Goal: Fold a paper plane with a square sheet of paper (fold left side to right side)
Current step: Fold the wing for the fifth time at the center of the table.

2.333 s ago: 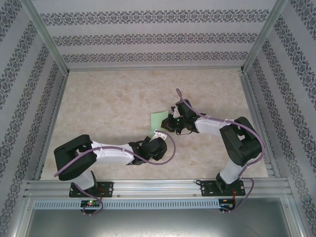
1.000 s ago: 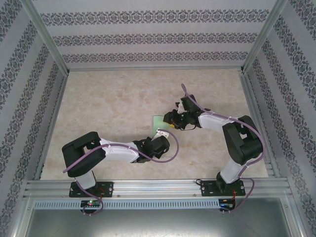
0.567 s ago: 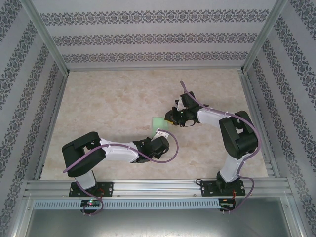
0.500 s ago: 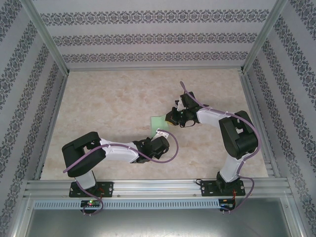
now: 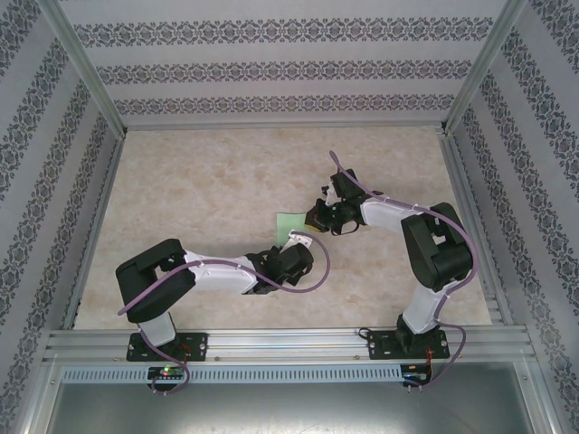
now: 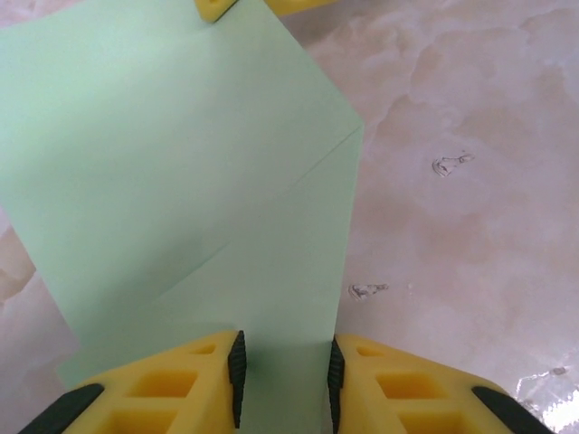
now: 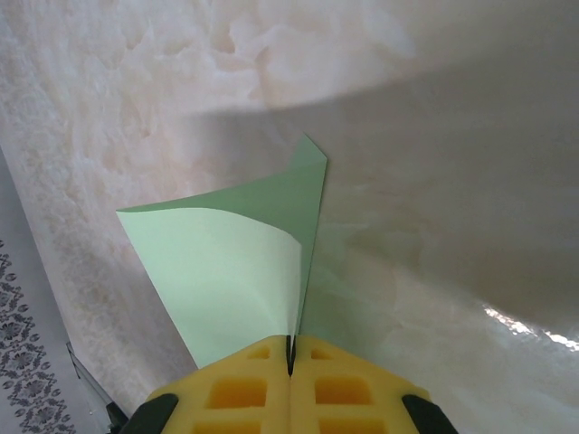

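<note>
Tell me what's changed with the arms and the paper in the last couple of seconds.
The right gripper has shut on an edge of the square sheet of paper, which now curls up there. The left gripper has moved forward to the sheet's near edge, jaws apart over it. The sheet has slid a little toward the near rail.

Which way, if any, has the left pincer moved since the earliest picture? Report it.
Yes. The left pincer has shifted a little right and away from the near rail, toward the back wall.
</note>
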Action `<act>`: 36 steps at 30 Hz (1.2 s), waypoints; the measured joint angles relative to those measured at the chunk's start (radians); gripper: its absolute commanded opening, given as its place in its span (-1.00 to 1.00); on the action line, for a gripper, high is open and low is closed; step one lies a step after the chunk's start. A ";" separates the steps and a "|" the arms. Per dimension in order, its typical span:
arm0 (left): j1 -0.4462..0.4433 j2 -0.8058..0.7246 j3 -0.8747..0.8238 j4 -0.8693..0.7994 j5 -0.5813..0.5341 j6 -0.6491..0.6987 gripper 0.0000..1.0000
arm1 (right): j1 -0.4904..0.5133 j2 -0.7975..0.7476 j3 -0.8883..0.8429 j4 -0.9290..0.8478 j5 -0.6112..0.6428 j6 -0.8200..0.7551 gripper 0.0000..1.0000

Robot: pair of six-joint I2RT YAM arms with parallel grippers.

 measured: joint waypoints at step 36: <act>0.290 -0.097 -0.083 0.138 0.512 -0.217 -0.80 | -0.128 -0.392 -0.289 0.080 0.116 -0.209 0.37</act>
